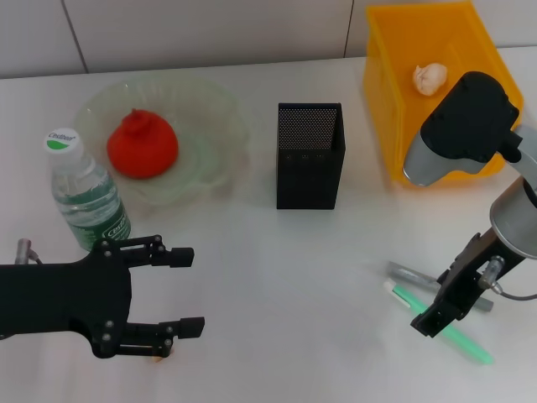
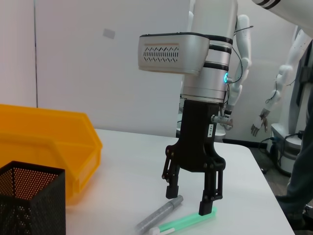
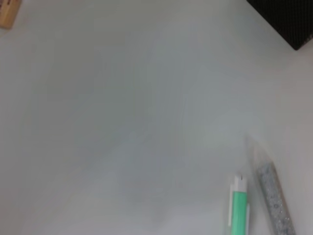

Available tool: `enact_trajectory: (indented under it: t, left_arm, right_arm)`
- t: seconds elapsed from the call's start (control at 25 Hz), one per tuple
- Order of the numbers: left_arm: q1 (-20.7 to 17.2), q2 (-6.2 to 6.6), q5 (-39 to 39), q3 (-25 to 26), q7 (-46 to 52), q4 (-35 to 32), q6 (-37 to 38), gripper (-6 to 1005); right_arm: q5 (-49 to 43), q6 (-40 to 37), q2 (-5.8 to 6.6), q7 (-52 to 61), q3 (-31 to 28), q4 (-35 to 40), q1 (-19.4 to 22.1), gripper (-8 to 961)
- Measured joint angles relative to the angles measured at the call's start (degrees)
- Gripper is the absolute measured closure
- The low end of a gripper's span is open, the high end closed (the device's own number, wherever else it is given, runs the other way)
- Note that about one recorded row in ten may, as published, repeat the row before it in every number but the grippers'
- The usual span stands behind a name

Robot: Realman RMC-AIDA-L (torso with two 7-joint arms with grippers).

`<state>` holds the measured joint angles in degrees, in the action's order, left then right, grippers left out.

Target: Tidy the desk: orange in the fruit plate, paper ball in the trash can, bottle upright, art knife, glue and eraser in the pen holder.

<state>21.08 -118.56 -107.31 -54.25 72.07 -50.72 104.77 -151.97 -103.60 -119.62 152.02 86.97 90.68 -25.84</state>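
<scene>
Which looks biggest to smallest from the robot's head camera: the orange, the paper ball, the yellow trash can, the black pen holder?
1. trash can
2. pen holder
3. orange, not far behind the pen holder
4. paper ball, clearly the smallest

The left gripper [image 1: 180, 290] is showing matte black linkage fingers studded with small silver screws. The right gripper [image 2: 190, 200] is wearing black too, hanging beneath a silver wrist with black bands, a glowing cyan ring and grey cables.
</scene>
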Motion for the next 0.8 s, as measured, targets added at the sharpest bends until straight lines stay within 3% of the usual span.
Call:
enact_trajectory:
  t: [0.8]
  left_arm:
    - [0.0, -0.10, 0.0, -0.1, -0.2, 0.0, 0.0, 211]
  right_arm:
    - [0.4, 1.0, 0.00, 0.6, 0.6, -1.0, 0.0, 228]
